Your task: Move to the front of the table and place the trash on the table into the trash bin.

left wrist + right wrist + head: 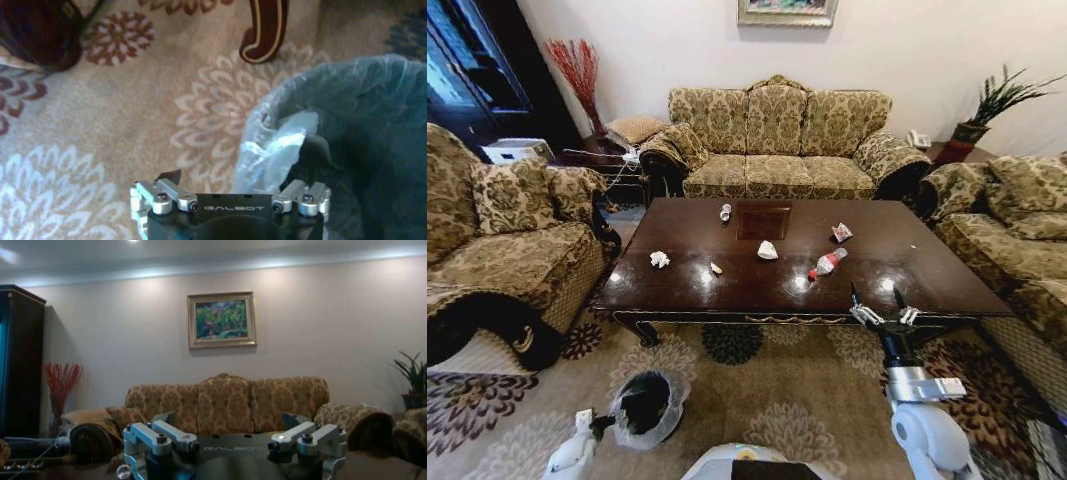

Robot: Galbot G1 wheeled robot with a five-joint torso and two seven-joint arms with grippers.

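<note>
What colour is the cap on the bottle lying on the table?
Red. The bottle is clear with a red cap, lying on the dark brown table; the head view shows it best.

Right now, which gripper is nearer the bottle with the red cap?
Right. The right gripper hovers at the table's front edge, just short of the bottle; the left gripper sits low beside the trash bin.

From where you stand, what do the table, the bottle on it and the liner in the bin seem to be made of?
The table looks like dark brown wood with a glossy varnish: ceiling lights mirror off its top. The bottle seems clear plastic with a red cap, since the tabletop shows through it. The liner of the trash bin looks like thin translucent plastic film, wrinkled and puffed over the rim.
</note>
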